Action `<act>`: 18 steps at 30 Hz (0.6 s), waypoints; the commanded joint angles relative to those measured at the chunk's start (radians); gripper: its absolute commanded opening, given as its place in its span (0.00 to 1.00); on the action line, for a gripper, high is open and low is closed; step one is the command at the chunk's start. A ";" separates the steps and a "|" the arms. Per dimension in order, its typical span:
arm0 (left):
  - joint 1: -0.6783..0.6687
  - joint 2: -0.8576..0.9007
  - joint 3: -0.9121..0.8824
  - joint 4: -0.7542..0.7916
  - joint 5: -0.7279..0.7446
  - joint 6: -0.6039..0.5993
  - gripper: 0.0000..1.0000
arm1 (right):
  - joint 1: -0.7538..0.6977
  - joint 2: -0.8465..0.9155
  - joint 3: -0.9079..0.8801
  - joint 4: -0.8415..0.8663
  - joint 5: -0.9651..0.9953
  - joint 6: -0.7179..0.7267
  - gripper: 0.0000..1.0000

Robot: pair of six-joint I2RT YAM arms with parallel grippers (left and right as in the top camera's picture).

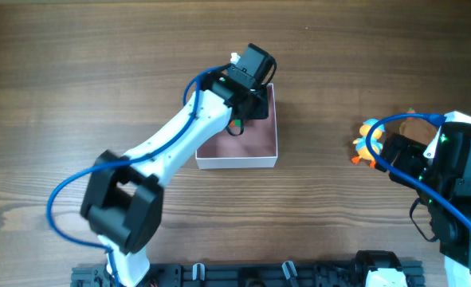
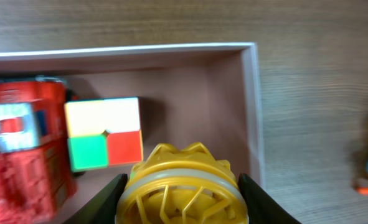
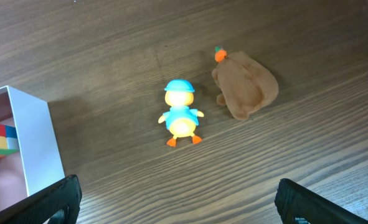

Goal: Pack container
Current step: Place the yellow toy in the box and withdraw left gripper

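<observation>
The container (image 1: pixel 243 162) is a shallow white-walled box with a dusty-pink inside (image 2: pixel 190 99), at the table's middle. My left gripper (image 2: pixel 180 193) is over it, shut on a yellow openwork ball toy (image 2: pixel 180 186) held above the box floor. In the box lie a colour cube (image 2: pixel 104 132) and a red toy (image 2: pixel 22 143). My right gripper (image 3: pixel 177 205) is open and empty above bare table on the right. A small duck toy with a blue cap (image 3: pixel 180 118) (image 1: pixel 368 143) and a brown soft toy (image 3: pixel 245 87) lie beyond it.
The container's white corner (image 3: pixel 37 143) shows at the left of the right wrist view. The wooden table (image 1: pixel 76 64) stretches to all sides. A dark rail (image 1: pixel 243 275) runs along the front edge.
</observation>
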 commanded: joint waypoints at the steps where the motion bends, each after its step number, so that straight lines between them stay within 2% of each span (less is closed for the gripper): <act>1: 0.003 0.059 0.005 0.056 0.025 0.001 0.06 | -0.005 0.000 0.011 -0.001 0.025 -0.003 1.00; 6: 0.004 0.078 0.006 0.079 0.023 0.002 0.31 | -0.005 0.000 0.011 -0.003 0.025 -0.006 1.00; 8: 0.004 0.078 0.005 0.080 0.023 0.002 0.45 | -0.005 0.000 0.011 -0.003 0.025 -0.006 1.00; 12: 0.005 0.078 0.005 0.089 0.023 0.002 0.63 | -0.005 0.000 0.011 -0.005 0.025 -0.006 1.00; 18: 0.004 0.078 0.005 0.098 0.024 0.002 0.66 | -0.005 0.000 0.011 -0.010 0.025 -0.006 1.00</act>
